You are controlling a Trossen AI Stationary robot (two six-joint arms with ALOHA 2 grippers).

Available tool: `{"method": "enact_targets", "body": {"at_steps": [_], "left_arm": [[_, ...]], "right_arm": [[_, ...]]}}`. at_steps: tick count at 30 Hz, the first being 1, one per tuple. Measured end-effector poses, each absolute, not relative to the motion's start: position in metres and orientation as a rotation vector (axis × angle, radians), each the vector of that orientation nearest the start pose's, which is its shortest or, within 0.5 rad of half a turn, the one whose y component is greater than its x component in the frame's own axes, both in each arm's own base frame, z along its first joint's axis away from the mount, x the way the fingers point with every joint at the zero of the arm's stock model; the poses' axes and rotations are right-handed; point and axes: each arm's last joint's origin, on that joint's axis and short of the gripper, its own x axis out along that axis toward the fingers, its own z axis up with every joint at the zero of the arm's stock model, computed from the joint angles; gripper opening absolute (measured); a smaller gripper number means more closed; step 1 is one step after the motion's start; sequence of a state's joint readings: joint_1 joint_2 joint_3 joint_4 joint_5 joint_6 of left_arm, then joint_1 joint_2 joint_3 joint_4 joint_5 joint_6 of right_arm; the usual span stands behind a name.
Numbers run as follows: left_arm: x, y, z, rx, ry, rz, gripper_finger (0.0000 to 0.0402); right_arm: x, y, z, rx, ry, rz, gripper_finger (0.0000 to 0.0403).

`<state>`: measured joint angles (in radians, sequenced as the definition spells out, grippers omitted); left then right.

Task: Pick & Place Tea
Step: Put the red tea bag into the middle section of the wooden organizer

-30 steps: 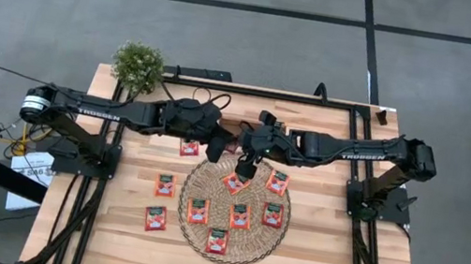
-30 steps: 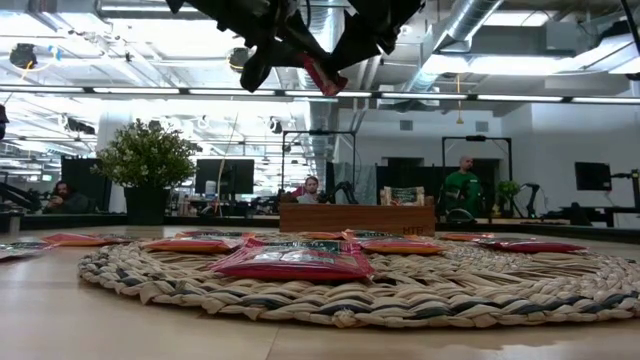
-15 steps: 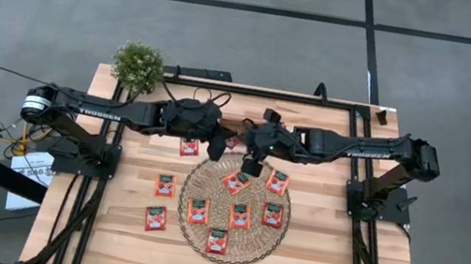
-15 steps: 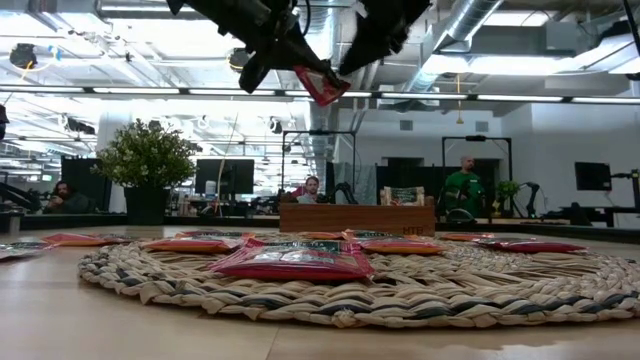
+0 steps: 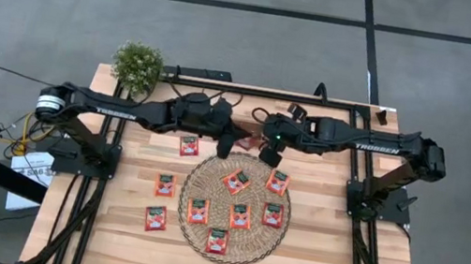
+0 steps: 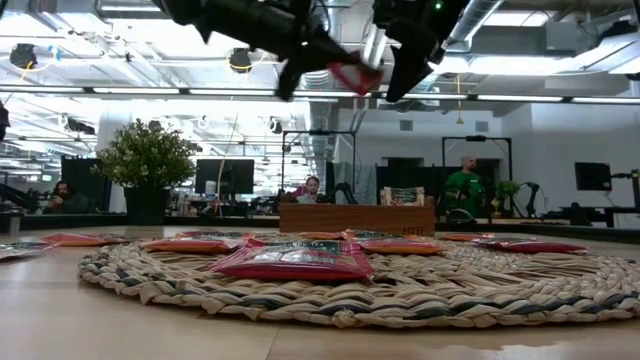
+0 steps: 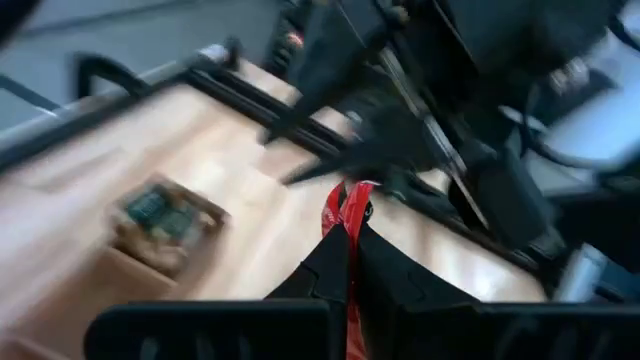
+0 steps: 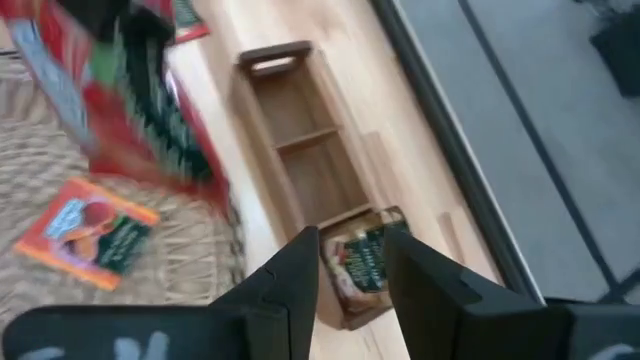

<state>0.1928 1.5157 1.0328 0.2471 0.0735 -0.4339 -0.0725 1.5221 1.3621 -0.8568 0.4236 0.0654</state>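
Note:
My left gripper (image 5: 226, 142) hangs high over the table's far middle, shut on a red tea sachet (image 6: 357, 78). My right gripper (image 5: 268, 153) is open just to its right, fingers apart in the right wrist view (image 8: 350, 262), touching nothing. Below them stands the brown wooden tray (image 8: 275, 52), with one sachet (image 8: 360, 258) lying in its end compartment. Several red-orange sachets lie flat on the round straw mat (image 5: 231, 236), such as one (image 5: 235, 181) near its far edge. Three more, among them one (image 5: 189, 145), lie on the bare wood to the mat's left. My left gripper pinches the red sachet between its two fingers (image 7: 330, 265). The sachet shows edge-on there, and its free part (image 7: 348, 200) sticks out past the fingertips. It is lifted clear, high above the table, and juts out tilted toward the right gripper (image 6: 405, 75).
A small potted plant (image 5: 138, 64) stands at the far left corner. Black frame rails (image 5: 261, 91) run along the far edge and down both sides. Bare wood (image 5: 320, 259) lies right of the mat. People sit in the room beyond the table (image 6: 463, 185).
The left gripper has carried the red sachet toward the table's right and slightly toward the far edge. The right gripper has drawn back from above the mat toward the far edge and right. In the low view both, and the sachet, have shifted right.

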Motion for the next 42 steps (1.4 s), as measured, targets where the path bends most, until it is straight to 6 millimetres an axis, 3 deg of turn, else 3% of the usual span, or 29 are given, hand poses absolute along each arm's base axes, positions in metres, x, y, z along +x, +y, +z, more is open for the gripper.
{"method": "enact_targets", "body": {"at_steps": [8,11,24,36,42], "left_arm": [[0.346,0.067,0.271,-0.487,0.224,0.183,0.0000],[0.348,0.069,0.267,-0.487,0.235,0.208,0.0000],[0.351,0.071,0.260,-0.484,0.250,0.231,0.0000],[0.344,0.083,0.250,-0.422,0.337,0.412,0.0000],[0.349,0.079,0.259,-0.435,0.256,0.292,0.0000]], "right_arm": [[0.307,-0.029,0.308,-0.126,0.995,-0.423,0.0093],[0.309,-0.024,0.309,-0.104,0.980,-0.324,0.0082],[0.319,-0.022,0.315,-0.048,0.864,-0.186,0.0004],[0.319,-0.018,0.317,0.005,0.860,-0.101,0.0002],[0.322,-0.022,0.317,-0.017,0.855,-0.098,0.0001]]}}
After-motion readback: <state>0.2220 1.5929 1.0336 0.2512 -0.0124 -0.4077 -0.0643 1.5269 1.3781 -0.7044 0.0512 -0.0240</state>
